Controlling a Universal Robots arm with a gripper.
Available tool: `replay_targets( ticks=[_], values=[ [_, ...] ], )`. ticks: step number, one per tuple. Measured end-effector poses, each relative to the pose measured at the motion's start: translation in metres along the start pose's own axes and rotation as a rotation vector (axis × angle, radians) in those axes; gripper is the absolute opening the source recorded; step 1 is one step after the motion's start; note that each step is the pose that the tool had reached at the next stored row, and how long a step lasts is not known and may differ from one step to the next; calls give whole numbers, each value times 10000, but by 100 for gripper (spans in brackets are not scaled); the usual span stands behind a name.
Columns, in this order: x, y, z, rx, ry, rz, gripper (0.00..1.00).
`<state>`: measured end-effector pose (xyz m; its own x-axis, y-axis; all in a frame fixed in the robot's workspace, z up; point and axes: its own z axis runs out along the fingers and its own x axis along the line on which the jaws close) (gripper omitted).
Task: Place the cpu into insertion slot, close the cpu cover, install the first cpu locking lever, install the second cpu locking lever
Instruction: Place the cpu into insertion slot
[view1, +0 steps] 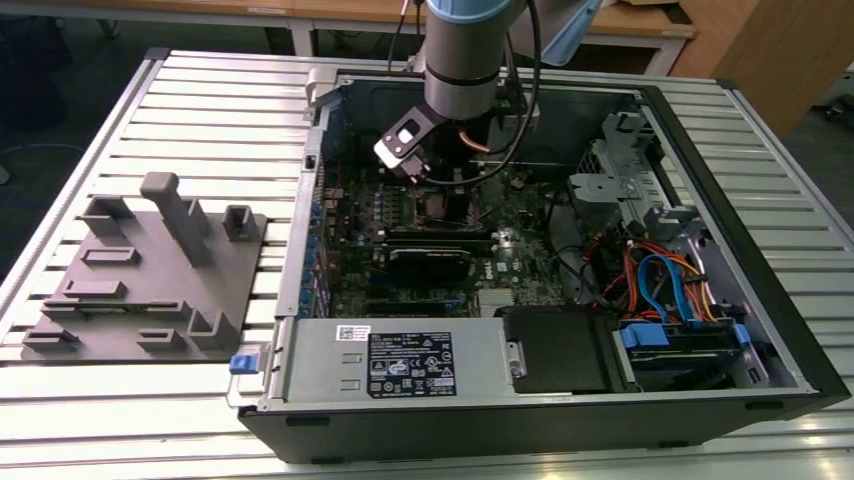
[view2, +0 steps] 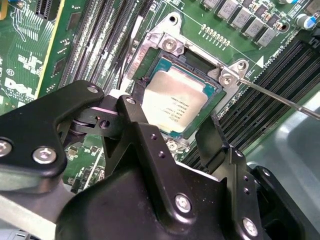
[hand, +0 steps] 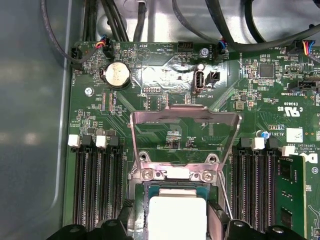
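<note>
Inspection at the open computer case (view1: 534, 425), which lies on its side on the slatted metal surface (view1: 200, 100). A grey moulded fixture tray (view1: 147, 290) sits beside the case, on the exterior view's left.

The arm (view1: 467, 50) reaches down into the case and holds the pincer (view1: 447, 175) low over the motherboard (view1: 400, 215), directly above the processor socket.

Pincer (view2: 170, 117): released. Its black fingers (view2: 150, 145) stand spread apart, one on each side of the chip. No contact with the chip can be made out in either wrist view.

The cpu (view2: 175, 100) lies flat in the insertion slot (view2: 197, 62), silver top upward and square with the socket's rim. In the first wrist view the cpu (hand: 177, 215) sits between the two finger ends of the pincer (hand: 178, 229).

The cpu cover (hand: 185, 114) is not closed. Its silver frame is swung up on its hinge and tipped back away from the socket, and green board shows through its square cut-out.

One locking lever (view2: 280, 100), a thin metal rod, juts out from the socket's corner over the neighbouring memory slots and is not latched.

Long black memory slots (view2: 105, 35) flank the socket. A round coin battery (hand: 116, 75) sits on the board beyond the raised cover.
</note>
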<state>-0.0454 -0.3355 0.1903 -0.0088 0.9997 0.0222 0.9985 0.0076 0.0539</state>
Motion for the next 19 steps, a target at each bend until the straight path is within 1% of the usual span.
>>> replay_targets(
  ticks=[2, 4, 6, 9, 12, 13, 15, 19],
  values=[
    [1, 1, 1, 0, -24, -28, 67],
    [0, 0, 1, 3, -29, -66, 67],
    [-3, 0, 1, 3, -57, -90, 67],
    [-35, 0, 0, 4, -96, -117, 67],
    [-74, 0, 2, 2, -108, -123, 67],
    [-86, -1, -1, 2, -120, -127, 67],
    [-96, -1, 0, 3, -113, -131, 67],
    [-98, -1, -1, 4, -118, -131, 67]
  ],
)
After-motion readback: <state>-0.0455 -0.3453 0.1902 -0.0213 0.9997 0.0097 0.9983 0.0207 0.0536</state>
